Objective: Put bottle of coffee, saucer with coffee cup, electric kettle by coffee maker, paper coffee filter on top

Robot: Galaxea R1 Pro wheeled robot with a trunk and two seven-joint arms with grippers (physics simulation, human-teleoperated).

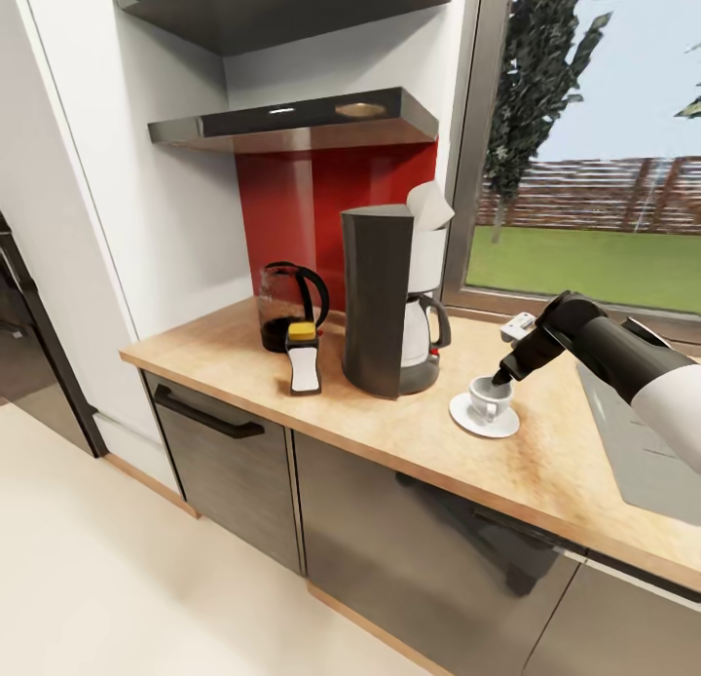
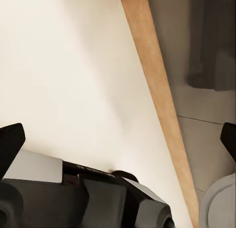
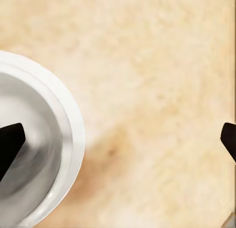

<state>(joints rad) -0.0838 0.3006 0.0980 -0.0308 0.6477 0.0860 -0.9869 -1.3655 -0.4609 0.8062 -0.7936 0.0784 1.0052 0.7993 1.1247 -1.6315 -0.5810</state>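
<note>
right arm: white forearm | black wrist | black hand, dark fingertips

On the tabletop I count one coffee maker, one paper filter on top of it, one kettle, one coffee bottle, one saucer and one cup on it. Two shelves hang above. One arm reaches in.

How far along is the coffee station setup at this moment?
Mostly done: kettle and coffee bottle stand beside the coffee maker, filter on top, cup on saucer. Right gripper is open at the cup's rim; only withdrawal seems left.
</note>
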